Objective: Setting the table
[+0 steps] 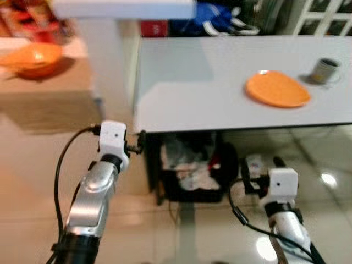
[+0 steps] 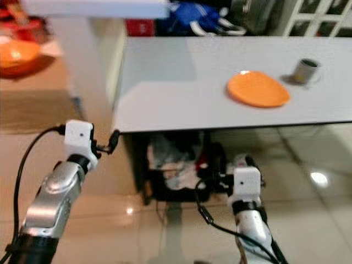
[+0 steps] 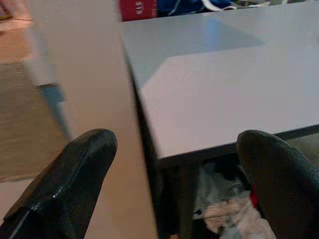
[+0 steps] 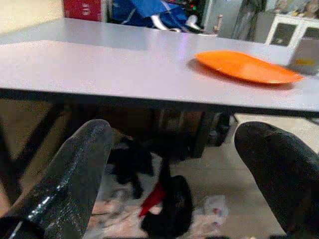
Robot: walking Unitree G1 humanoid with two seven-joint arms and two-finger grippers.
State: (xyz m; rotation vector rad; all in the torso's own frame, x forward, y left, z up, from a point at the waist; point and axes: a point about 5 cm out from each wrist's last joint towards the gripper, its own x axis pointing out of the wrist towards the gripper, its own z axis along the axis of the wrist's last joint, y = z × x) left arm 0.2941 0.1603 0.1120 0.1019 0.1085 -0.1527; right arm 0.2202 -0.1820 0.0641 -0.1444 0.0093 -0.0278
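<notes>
On the grey table (image 1: 220, 93), an orange plate (image 1: 278, 89) lies beyond both wide-spread, empty tools.

Black bin of crumpled cloths (image 1: 192, 168) under table, blue bag (image 1: 217, 14), red box (image 1: 154, 27)

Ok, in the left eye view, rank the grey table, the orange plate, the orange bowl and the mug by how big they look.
1. Grey table, by far the largest.
2-3. Orange plate and orange bowl look about alike; blur and differing distance make ranking them unsure.
4. Mug, smallest.
</notes>
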